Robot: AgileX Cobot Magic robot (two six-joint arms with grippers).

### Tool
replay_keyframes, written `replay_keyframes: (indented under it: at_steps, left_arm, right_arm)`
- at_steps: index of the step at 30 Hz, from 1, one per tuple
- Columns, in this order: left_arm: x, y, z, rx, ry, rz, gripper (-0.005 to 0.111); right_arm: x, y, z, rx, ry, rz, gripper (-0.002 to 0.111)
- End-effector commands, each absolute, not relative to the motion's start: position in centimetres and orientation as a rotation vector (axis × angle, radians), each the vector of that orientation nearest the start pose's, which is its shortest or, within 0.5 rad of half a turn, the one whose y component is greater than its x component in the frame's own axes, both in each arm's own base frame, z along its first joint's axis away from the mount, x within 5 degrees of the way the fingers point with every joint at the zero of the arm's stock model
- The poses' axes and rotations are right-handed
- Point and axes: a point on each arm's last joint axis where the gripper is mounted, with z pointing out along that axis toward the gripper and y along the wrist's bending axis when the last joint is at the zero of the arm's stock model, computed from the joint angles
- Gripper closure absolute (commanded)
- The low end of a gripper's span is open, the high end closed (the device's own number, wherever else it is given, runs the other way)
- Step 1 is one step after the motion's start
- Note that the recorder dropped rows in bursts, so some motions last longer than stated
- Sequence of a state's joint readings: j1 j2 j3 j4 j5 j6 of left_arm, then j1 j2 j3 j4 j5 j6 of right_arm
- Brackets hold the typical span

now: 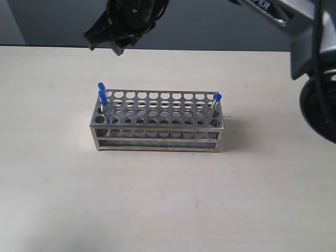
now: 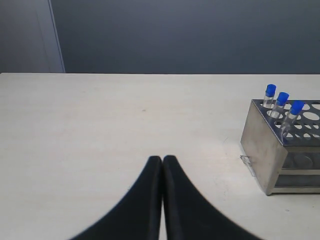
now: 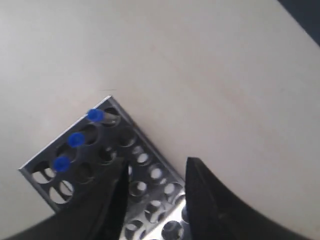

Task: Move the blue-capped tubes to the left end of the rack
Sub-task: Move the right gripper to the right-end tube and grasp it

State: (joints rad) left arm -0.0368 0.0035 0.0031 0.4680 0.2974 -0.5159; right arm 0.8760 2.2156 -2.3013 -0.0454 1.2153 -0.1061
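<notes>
One rack point(image 1: 157, 127) on a pale tabletop point(image 1: 157, 205); grey wall point(image 1: 210, 26) behind.

Shiny silver steel rack point(image 1: 157, 128), top plate patterned with rows of round holes. The blue-capped tubes point(image 1: 102, 95) are clear with bright blue caps. Table point(image 1: 168, 210) is pale cream, wall point(image 2: 175, 35) dark slate grey-blue, and the left gripper point(image 2: 162, 159) and right gripper point(image 3: 155, 170) are both plain black.

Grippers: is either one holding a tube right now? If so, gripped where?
Neither. The left gripper is shut on nothing, off to the side of the rack; the right gripper is open and empty above it.
</notes>
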Motion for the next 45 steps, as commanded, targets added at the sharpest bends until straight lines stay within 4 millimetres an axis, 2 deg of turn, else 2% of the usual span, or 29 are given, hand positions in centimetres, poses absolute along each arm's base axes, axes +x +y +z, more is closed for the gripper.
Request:
replay_keyframes:
  at_steps: [1,6,12,15,17,25,33,38,40,43,45]
  left_arm:
    - [5.5,1.0,19.0,-0.116,1.739,0.034,0.106]
    - [5.5,1.0,19.0,-0.116,1.739,0.034,0.106]
    - [5.5,1.0,19.0,-0.116,1.739,0.034,0.106]
    - [5.5,1.0,19.0,-0.116,1.739,0.034,0.106]
    - [5.5,1.0,19.0,-0.116,1.739,0.034,0.106]
    - [5.5,1.0,19.0,-0.116,1.739,0.034,0.106]
    - [5.5,1.0,19.0,-0.116,1.739,0.034,0.106]
    - [5.5,1.0,19.0,-0.117,1.741,0.035,0.106]
    - [5.5,1.0,19.0,-0.117,1.741,0.035,0.106]
    - [5.5,1.0,19.0,-0.117,1.741,0.035,0.106]
    - [5.5,1.0,19.0,-0.117,1.741,0.035,0.106]
  right_arm:
    - [33.6,33.8,32.1,-1.12,2.381,0.159,0.071]
    - [34.7,29.9,30.2,-1.046,2.529,0.094,0.071]
    - [33.3,25.9,27.7,-1.008,2.668,0.016,0.071]
    - [32.9,23.9,25.2,-0.986,2.721,-0.008,0.071]
    - [33.1,23.3,24.0,-0.97,2.729,-0.013,0.071]
    - [33.6,23.4,23.8,-0.957,2.663,-0.006,0.071]
    - [34.1,23.8,21.2,-0.98,2.719,-0.028,0.071]
    - [34.1,23.8,21.0,-0.983,2.726,-0.031,0.073]
    - [34.1,23.8,21.0,-0.982,2.727,-0.031,0.084]
    - [34.1,23.8,21.0,-0.98,2.724,-0.027,0.107]
    - [34.1,23.8,21.0,-0.977,2.725,-0.027,0.108]
